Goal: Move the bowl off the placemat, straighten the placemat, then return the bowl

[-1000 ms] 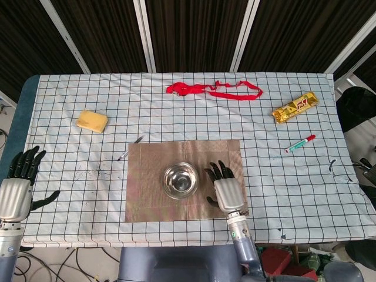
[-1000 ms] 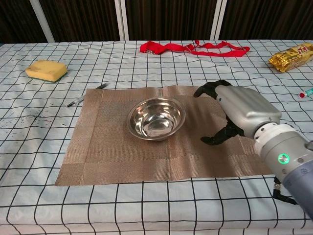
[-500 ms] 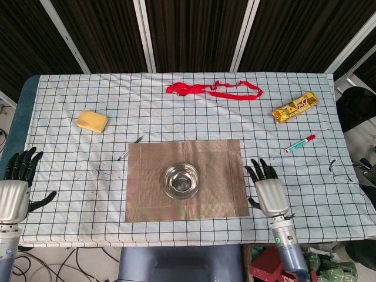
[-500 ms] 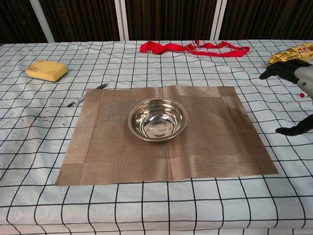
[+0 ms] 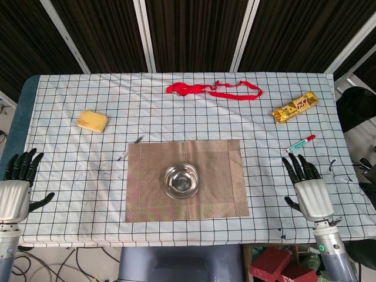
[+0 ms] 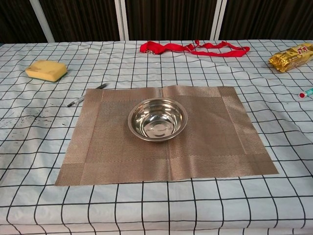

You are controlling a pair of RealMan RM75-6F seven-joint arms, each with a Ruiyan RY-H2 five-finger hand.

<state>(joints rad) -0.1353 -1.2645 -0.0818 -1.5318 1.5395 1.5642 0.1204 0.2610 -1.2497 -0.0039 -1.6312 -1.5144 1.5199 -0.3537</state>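
My right hand (image 5: 309, 189) sits with fingers spread and nothing in it, well off to the right of the placemat (image 5: 147, 200); my left hand (image 5: 16, 187) is likewise splayed and empty at the table's left edge. The bowl (image 5: 181, 180) rests near the middle of the placemat, which lies flat and roughly square to the tablecloth (image 5: 88, 153) grid. I judge the task finished, nothing left to do.
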